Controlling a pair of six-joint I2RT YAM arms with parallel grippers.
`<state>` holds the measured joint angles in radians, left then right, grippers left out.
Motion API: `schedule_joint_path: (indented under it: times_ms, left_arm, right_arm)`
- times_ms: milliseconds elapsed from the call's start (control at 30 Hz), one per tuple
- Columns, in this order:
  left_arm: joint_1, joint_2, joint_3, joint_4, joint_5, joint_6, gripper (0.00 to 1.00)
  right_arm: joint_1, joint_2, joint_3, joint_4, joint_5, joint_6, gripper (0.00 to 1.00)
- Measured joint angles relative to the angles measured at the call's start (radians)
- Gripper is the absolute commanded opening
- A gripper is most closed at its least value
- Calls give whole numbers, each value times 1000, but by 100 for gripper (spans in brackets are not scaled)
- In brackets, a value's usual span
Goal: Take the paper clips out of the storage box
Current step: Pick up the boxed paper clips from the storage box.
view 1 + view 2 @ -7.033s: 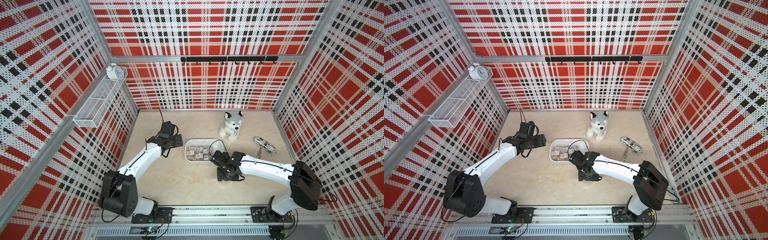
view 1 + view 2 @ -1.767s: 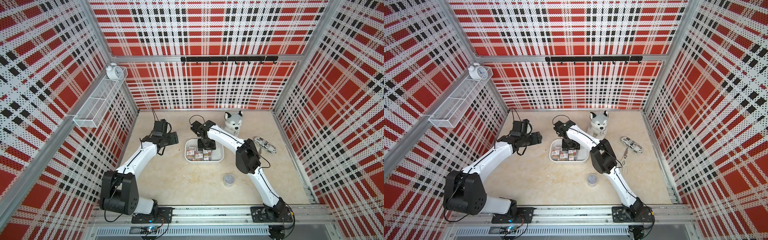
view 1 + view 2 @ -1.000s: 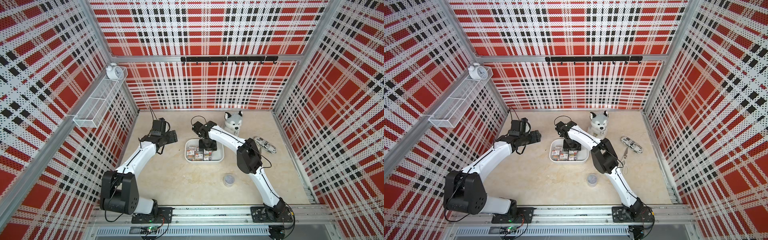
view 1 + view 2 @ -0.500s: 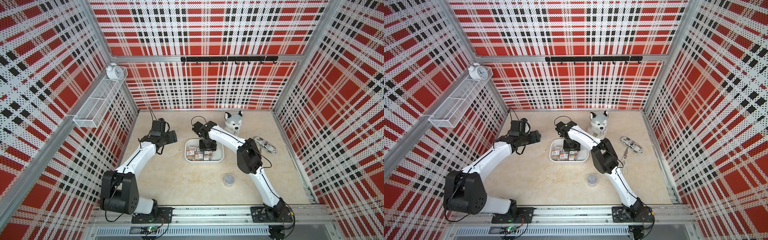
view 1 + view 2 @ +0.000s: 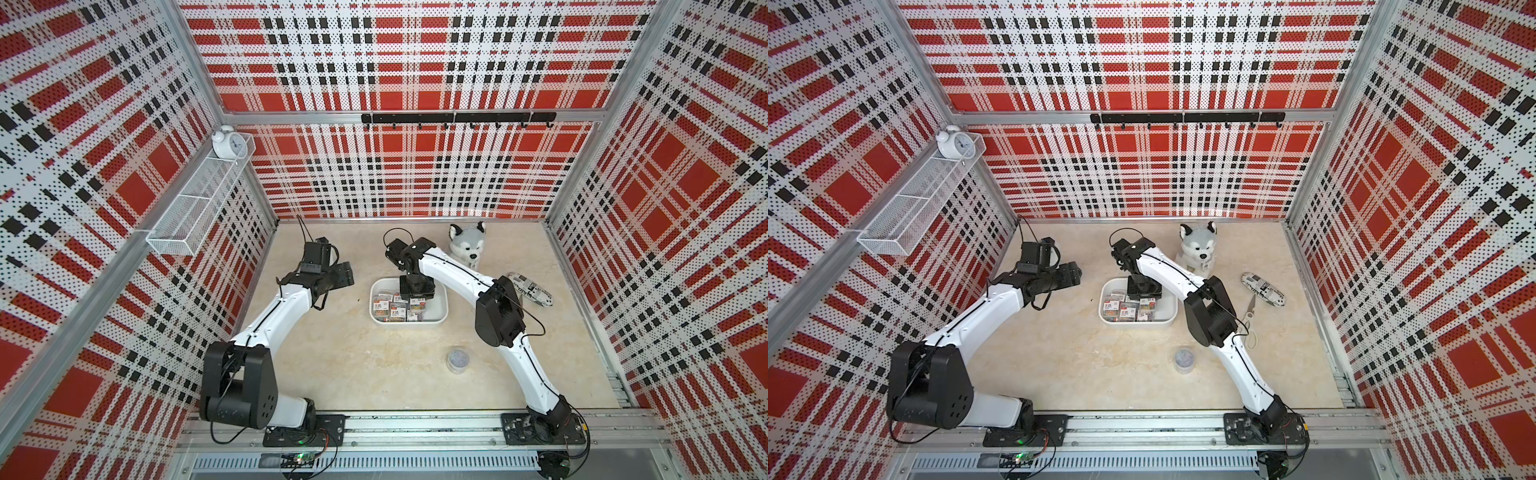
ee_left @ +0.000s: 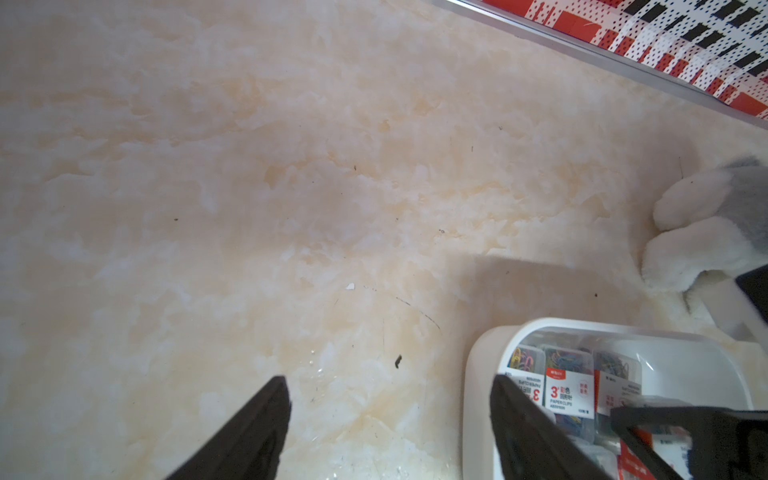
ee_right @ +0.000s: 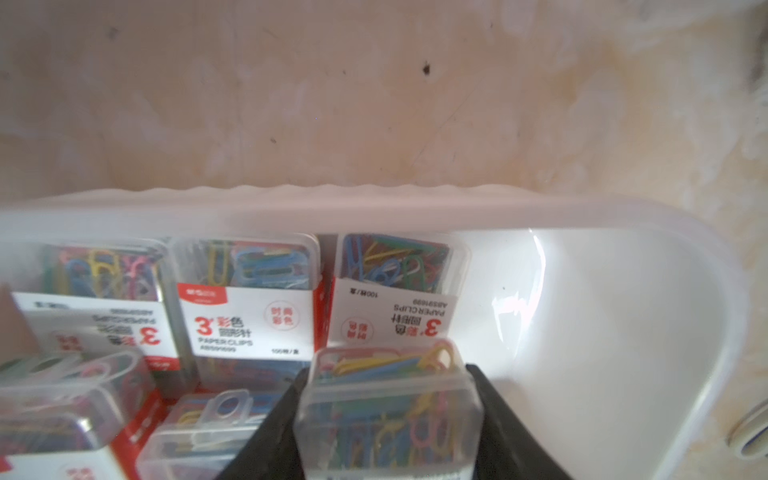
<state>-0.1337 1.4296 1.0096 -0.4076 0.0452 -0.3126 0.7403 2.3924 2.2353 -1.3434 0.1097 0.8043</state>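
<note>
The white storage box (image 5: 444,300) (image 5: 1173,306) sits mid-table with several clear cases of paper clips (image 5: 390,311) (image 5: 1120,311) inside. My right gripper (image 5: 417,291) (image 7: 386,372) reaches down into the box (image 7: 582,311) and is shut on one clear case of coloured clips (image 7: 390,415), which stands on end between the black fingers. A small round clear tub (image 5: 457,357) (image 5: 1185,358) of grey contents stands on the table in front of the box. My left gripper (image 5: 345,274) (image 6: 388,381) hangs open and holds nothing, left of the box's rim (image 6: 478,374).
A plush dog (image 5: 467,245) sits behind the box. Right of it lie a patterned pouch (image 5: 530,289) and scissors (image 5: 1250,316). On the left wall a wire basket (image 5: 199,203) carries an alarm clock (image 5: 227,143). A hook rail (image 5: 457,118) runs along the back wall.
My right gripper has closed on the case in the box. Earlier that arm stood in front of the box, where the round tub now stands. The left arm drew back slightly.
</note>
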Motion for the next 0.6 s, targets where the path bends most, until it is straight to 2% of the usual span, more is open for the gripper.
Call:
schedule_joint_path:
  times_ms: [233,600]
  left_arm:
    - [3,0,0,0,0,0,78]
    - [3,0,-7,4,8,-1,78]
  right_arm:
    - [-5,-5,79,-48,0,-2,52]
    - [-10,-102,75,-97,3,-3,51]
